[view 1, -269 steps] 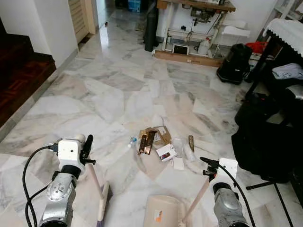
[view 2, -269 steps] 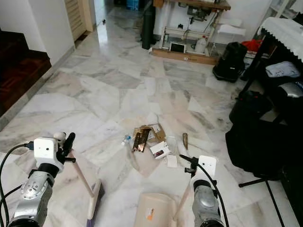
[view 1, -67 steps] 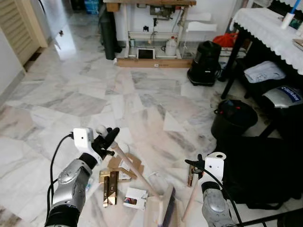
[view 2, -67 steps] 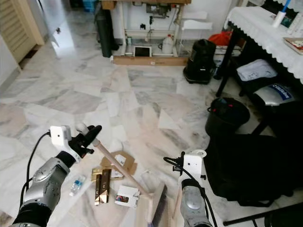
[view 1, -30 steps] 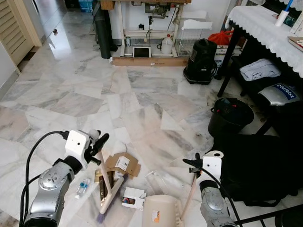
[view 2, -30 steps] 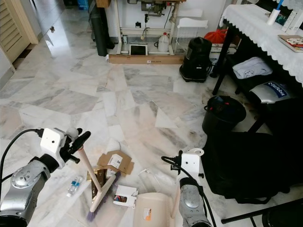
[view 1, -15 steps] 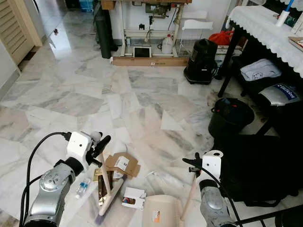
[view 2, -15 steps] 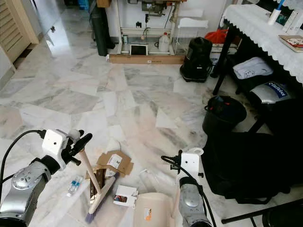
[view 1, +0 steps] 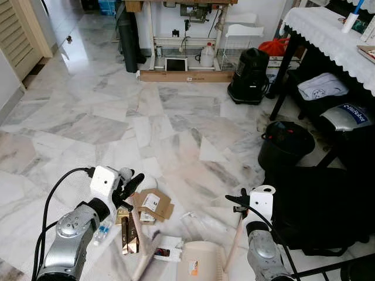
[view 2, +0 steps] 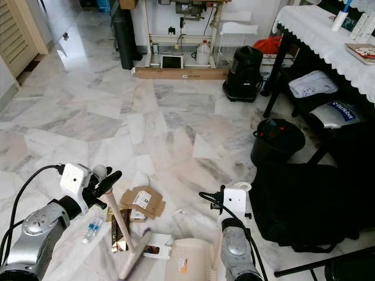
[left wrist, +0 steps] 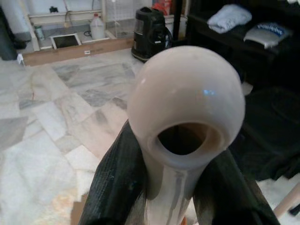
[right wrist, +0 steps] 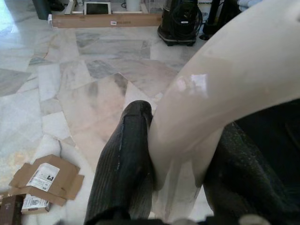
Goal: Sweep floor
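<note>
My left gripper (view 1: 130, 187) is shut on the top of a pale broom handle (view 1: 136, 221). The handle slants down to the broom head (view 1: 146, 259), which rests on the marble floor beside a small white box (view 1: 168, 252). In the left wrist view the handle's rounded end (left wrist: 186, 105) sits between the black fingers (left wrist: 112, 187). My right gripper (view 1: 239, 206) is shut on the handle of a cream dustpan (view 1: 202, 263) standing on the floor at the bottom centre. Litter lies left of the pan: flattened cardboard (view 1: 153, 205), gold-brown boxes (view 1: 126, 232), a small plastic bottle (view 1: 102, 232).
A black bin (view 1: 287, 143) and a large black bag (view 1: 319, 205) crowd the right side under a table with a white cloth (view 1: 328, 29). A black vacuum (view 1: 251, 67) and a wooden plank (view 1: 184, 75) lie at the far wall. Open marble floor stretches ahead and left.
The broom head has swung right across the floor toward the dustpan, and my left gripper has shifted slightly right. The dustpan and right gripper have held still.
</note>
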Robot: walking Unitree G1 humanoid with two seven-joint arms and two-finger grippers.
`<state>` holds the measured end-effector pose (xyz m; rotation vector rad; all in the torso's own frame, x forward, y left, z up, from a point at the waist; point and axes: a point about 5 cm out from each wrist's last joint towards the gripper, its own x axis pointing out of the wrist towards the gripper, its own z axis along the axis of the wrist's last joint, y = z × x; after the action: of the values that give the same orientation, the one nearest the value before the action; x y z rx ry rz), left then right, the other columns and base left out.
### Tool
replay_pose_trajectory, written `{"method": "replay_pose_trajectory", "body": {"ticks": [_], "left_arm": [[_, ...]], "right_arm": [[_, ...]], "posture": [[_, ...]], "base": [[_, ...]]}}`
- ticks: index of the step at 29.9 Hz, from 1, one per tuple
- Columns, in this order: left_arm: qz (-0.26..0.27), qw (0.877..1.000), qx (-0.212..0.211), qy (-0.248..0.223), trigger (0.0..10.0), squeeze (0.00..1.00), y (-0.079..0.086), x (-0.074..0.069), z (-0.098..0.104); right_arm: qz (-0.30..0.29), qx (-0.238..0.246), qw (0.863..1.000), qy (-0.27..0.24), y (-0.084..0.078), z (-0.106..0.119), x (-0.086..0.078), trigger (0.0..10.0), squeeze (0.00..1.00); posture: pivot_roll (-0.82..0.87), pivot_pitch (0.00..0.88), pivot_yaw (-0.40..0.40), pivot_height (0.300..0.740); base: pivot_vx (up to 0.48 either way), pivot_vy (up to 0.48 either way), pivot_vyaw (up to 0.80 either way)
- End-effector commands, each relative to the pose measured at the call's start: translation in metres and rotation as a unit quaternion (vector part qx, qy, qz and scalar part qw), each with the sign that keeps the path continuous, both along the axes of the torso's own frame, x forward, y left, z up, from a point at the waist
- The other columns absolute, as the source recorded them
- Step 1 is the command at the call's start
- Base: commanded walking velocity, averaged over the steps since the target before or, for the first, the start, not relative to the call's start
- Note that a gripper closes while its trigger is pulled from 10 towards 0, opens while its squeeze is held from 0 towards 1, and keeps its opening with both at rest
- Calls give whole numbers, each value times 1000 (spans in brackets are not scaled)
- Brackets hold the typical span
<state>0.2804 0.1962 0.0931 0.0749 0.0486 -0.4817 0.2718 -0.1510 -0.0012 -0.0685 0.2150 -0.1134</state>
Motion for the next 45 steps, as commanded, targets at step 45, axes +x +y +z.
{"method": "replay_pose_trajectory", "body": {"ticks": [45], "left_arm": [[37,988,-130,-80,10000,0,15,13,57]], "right_arm": [[6,3,1000,26,3,-4,1,10000,0]], "posture": [[63,20,-63,740]], "base": [[0,0,0]]}}
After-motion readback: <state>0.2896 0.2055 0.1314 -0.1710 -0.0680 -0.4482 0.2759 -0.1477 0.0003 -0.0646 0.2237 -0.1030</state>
